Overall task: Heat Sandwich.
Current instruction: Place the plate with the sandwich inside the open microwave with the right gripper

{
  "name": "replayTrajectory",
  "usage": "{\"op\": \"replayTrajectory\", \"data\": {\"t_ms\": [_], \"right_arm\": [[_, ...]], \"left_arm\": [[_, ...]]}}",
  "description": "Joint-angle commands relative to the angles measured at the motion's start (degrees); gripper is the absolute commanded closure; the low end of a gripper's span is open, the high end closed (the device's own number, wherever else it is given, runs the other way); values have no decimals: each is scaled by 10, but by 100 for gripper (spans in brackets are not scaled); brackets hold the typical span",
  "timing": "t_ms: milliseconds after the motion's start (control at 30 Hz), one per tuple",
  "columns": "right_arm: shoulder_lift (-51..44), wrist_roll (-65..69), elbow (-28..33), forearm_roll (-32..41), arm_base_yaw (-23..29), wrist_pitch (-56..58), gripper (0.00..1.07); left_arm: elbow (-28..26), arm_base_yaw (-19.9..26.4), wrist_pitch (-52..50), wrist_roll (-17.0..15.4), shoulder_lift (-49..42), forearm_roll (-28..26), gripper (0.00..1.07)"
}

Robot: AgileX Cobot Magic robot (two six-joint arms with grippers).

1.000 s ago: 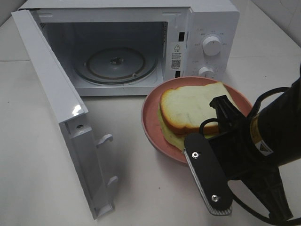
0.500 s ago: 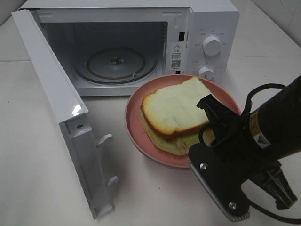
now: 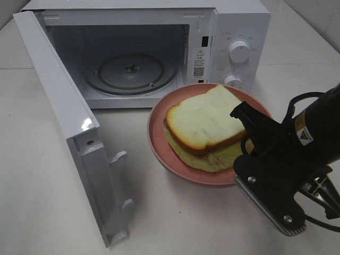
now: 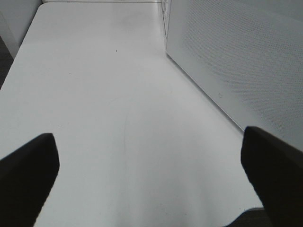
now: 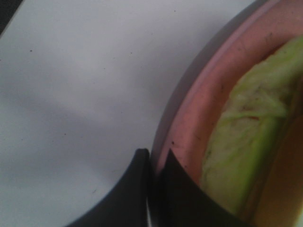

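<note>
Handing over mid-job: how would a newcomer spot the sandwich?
Find the white microwave with its door swung open; just in front of its opening is a round pink plate. The sandwich lies on that plate: pale bread with an orange-brown crust over a pale green layer, the only food in view.

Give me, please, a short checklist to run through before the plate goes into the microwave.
1. The microwave door is open: ok.
2. The turntable is bare: ok.
3. The right gripper is shut on the rim of the plate: ok.
4. The sandwich lies on the plate: ok.
5. The left gripper is open, holding nothing: ok.
6. The plate is high enough to clear the sill: cannot tell.
</note>
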Motion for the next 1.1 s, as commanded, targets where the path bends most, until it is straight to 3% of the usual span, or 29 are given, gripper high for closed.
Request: {"op": "replayTrajectory", "data": {"t_ms": [33,733,1100], "right_arm": [[-3,-15,-2,13,-3,-11,107],[75,-74,-103,82,-1,9,107],[131,-74,-166,83,-1,18,107]], "left_arm": [[1,-3,-3,-2,-10,2,7],[1,-3,-3,-2,-10,2,7],[1,-3,-3,-2,-10,2,7]]}}
